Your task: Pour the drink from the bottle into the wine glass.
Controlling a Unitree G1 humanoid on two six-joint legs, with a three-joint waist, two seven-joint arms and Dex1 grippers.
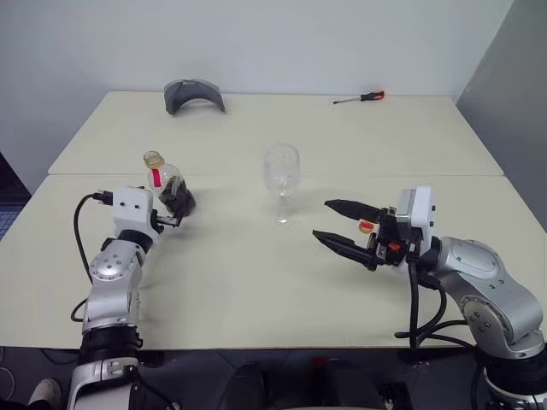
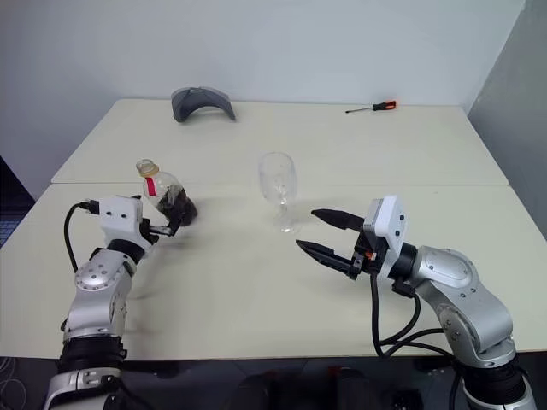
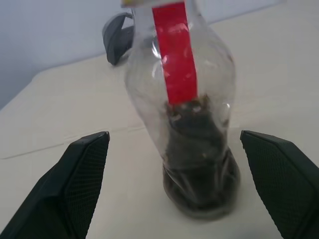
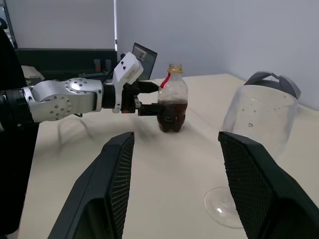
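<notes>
The left gripper (image 3: pixel 174 184) is spread wide around the bottle (image 1: pixel 167 184), not touching it. The right gripper (image 1: pixel 335 225) is open and empty. The wine glass (image 1: pixel 281 173) stands at ten o'clock from the right gripper.

head pair: above table (image 1: pixel 256 282) | wrists: low, both see bottle (image 3: pixel 189 124)
</notes>
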